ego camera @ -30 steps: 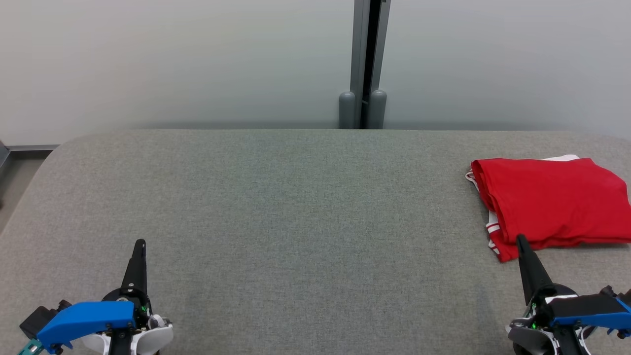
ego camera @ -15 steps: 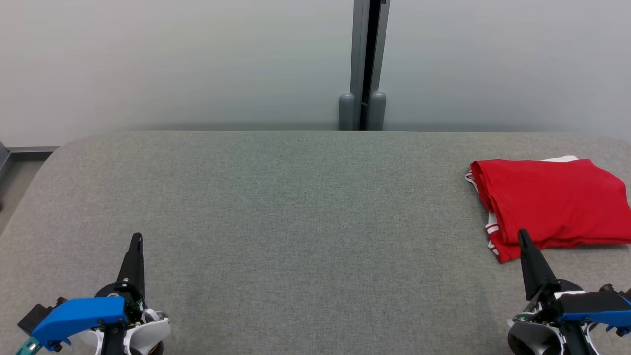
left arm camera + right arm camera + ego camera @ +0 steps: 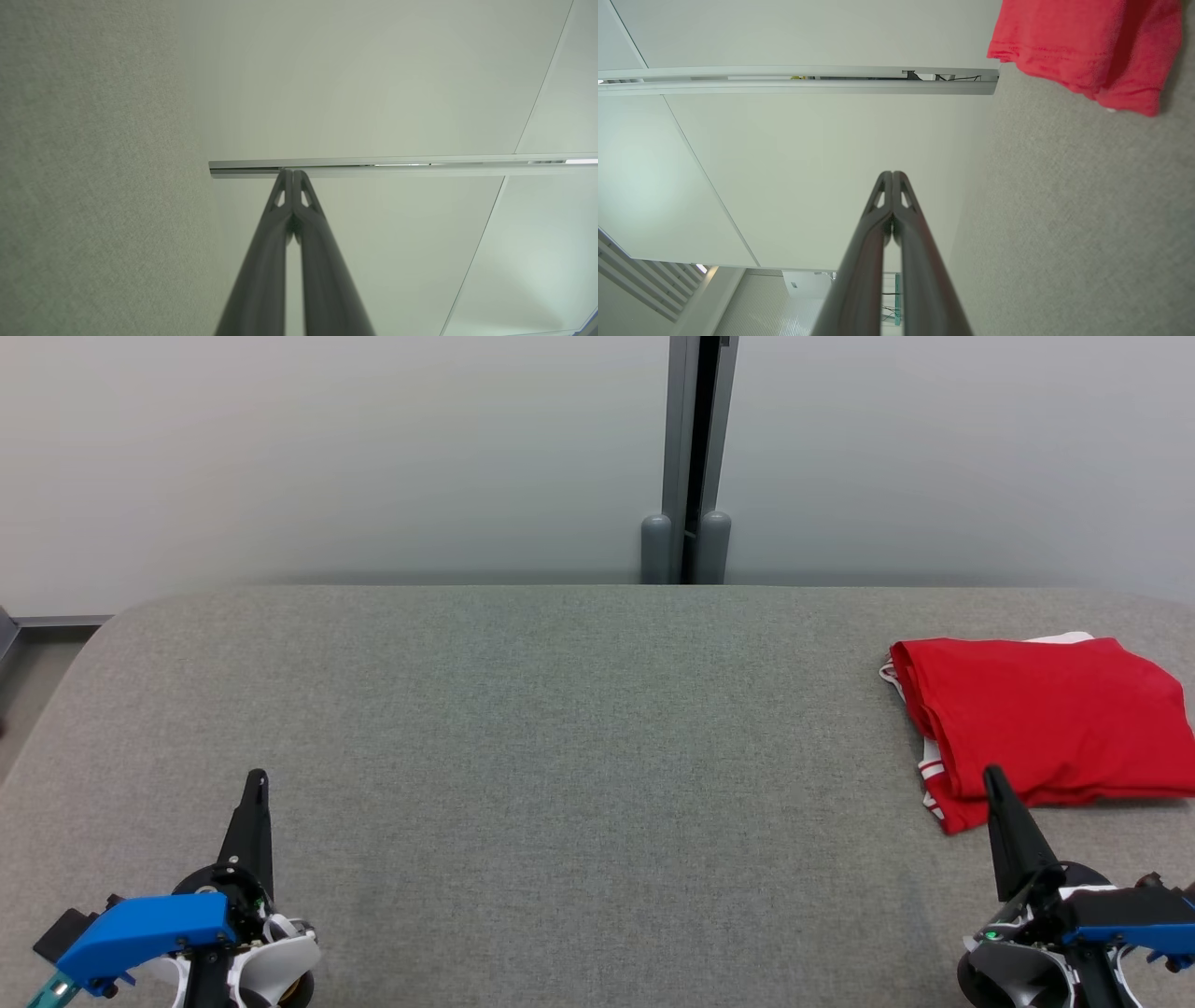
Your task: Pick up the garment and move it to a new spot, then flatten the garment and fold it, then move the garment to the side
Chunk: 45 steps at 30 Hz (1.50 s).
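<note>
At the near left corner of the desk (image 3: 579,737), the left claw (image 3: 255,780) is poised above the grey fabric top, its two dark fingers pressed together into one point that aims toward the far edge. A blue housing (image 3: 149,926) sits on its wrist. In the left wrist view the same claw (image 3: 292,173) shows both fingertips touching with nothing between them, the grey desk top running along one side and a pale wall (image 3: 373,84) beyond.

Behind the middle of the far edge, a grey post (image 3: 691,457) with a dark slot stands against the wall.

Toward the right edge of the desk lies the garment (image 3: 1046,719), red and folded into a rough rectangle, with white striped trim peeking out along its left side and a strip of white at its far side.

At the near right corner, the right claw (image 3: 991,775) also has its fingers closed together and holds nothing. In the head view its tip overlaps the garment's near left corner. The right wrist view shows the claw (image 3: 892,175) apart from the garment (image 3: 1087,42), which rests flat on the desk off to one side.
</note>
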### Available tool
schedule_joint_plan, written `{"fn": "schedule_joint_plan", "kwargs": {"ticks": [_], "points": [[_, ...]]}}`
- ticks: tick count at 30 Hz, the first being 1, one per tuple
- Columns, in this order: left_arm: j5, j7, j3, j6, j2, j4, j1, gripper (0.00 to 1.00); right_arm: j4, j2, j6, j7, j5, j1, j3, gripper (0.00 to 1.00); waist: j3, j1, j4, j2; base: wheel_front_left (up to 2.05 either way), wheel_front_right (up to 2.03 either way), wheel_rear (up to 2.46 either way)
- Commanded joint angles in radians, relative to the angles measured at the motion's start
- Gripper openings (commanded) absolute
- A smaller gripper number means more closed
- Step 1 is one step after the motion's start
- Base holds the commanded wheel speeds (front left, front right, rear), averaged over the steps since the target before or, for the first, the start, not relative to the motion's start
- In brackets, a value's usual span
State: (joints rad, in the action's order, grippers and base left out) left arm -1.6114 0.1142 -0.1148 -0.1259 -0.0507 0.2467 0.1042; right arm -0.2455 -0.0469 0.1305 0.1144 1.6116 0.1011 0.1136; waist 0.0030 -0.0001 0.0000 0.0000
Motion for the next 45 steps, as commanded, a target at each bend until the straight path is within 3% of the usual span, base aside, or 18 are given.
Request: {"fn": "schedule_joint_plan", "kwargs": {"ticks": [1, 45], "points": [[-0.002, 0.004, -0.003, -0.009, 0.002, -0.004, 0.01, 0.0, 0.003, -0.006, 0.0, 0.003, 0.003, 0.014, 0.002, 0.0, 0.0, 0.0001, 0.0, 0.0, 0.0, 0.0, 0.0], [-0.003, 0.003, -0.002, -0.009, 0.002, -0.004, 0.01, 0.0, 0.003, -0.006, 0.0, 0.003, 0.003, 0.014, 0.002, 0.0, 0.0, 0.0001, 0.0, 0.0, 0.0, 0.0, 0.0]]}}
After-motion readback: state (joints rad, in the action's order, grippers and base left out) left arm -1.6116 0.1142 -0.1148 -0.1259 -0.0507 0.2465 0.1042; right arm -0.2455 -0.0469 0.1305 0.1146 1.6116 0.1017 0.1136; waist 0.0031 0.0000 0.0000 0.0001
